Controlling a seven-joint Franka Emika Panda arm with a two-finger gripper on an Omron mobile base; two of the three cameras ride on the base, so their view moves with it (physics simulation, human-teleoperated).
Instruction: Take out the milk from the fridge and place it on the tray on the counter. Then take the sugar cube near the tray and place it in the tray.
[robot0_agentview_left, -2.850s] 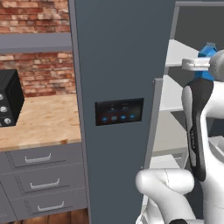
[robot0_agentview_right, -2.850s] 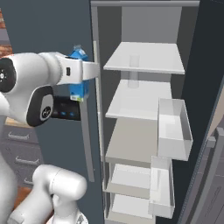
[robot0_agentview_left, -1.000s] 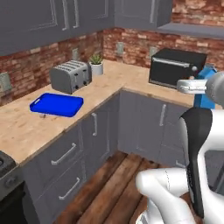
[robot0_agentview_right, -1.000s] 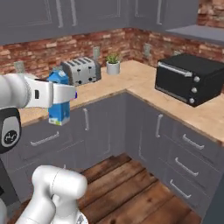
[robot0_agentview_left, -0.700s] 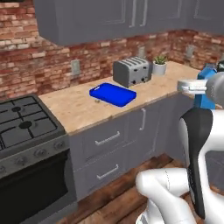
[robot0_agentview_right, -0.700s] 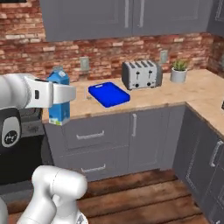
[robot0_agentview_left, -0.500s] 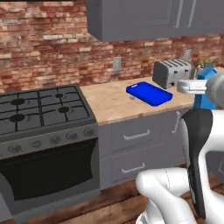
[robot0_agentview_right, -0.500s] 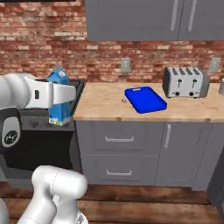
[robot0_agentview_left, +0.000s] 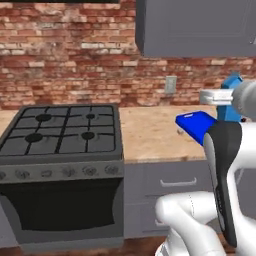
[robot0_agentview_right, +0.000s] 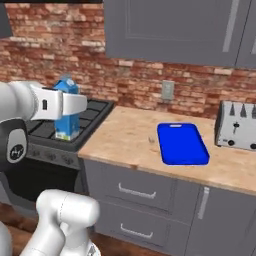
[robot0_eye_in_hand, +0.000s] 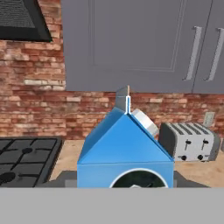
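Since half a second earlier my base had swung further, so both base views slid along the wall: the black gas stove now sat at left and the silver toaster at right. My tool was clamped on the light-blue gabled milk carton, held upright in the air in front of the stove, off the light wooden surface. On that surface lay the flat bright blue tray, with the tiny pale sugar cube just beside its left edge, apart from it.
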